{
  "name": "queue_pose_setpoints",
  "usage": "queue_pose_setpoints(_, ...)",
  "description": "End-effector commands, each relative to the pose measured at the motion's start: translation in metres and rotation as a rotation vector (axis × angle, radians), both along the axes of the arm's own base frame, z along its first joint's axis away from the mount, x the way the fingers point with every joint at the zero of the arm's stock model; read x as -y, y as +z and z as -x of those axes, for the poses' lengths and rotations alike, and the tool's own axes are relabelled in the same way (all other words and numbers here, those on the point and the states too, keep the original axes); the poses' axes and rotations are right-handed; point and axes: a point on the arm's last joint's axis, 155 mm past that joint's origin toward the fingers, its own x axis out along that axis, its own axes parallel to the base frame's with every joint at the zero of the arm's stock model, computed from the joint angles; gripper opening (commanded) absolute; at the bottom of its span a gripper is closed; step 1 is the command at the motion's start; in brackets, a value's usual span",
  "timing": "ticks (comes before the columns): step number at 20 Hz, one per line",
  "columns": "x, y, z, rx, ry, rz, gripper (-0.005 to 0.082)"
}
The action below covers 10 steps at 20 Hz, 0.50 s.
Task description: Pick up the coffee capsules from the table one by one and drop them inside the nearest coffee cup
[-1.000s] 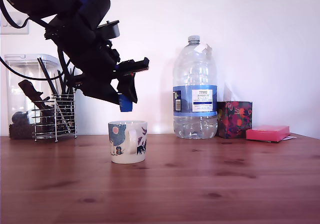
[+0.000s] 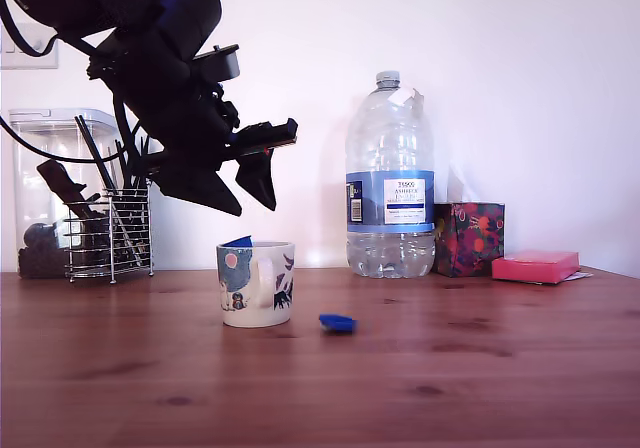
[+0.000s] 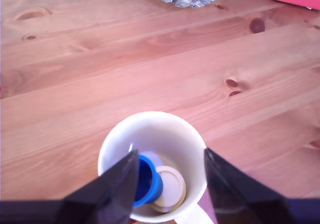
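Release looks done: black end effector (image 2: pixel 255 208) hangs open and empty above white illustrated ceramic mug (image 2: pixel 256 284) at centre-left, with dark blue plastic pod (image 3: pixel 147 181) and cream-beige plastic pod (image 3: pixel 170 186) inside. Next move may be retrieving the small blue piece (image 2: pixel 337 322) on wooden desk (image 2: pixel 450 368) beside it.

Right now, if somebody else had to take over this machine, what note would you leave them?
Gripper: open and empty, fingers apart, hanging just above the mug.
Things: the wrist view shows the blue capsule and the cream capsule both inside the mug. The blue one is against the wall.
Done: both capsules appear to be in the mug.
Left: a small blue piece lies on the table, to the exterior view's right of the mug. I cannot tell what it is, so check it. No other capsule is in view.
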Motion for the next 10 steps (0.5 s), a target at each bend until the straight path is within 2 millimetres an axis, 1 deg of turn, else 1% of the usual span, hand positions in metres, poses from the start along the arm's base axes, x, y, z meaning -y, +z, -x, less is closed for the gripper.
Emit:
queue_pose_setpoints(1, 0.0, 0.019, 0.003, 0.039, -0.016, 0.003, 0.0108)
queue_pose_setpoints(2, -0.001, 0.023, 0.005, 0.044, -0.021, -0.002, 0.0028)
queue_pose_setpoints(3, -0.002, 0.026, 0.007, 0.047, -0.026, -0.009, -0.0028)
queue_pose_setpoints(8, -0.007, 0.046, 0.014, 0.081, -0.046, -0.028, -0.0022)
queue_pose_setpoints(10, -0.005, 0.048, 0.016, 0.08, -0.06, -0.02, -0.0022)
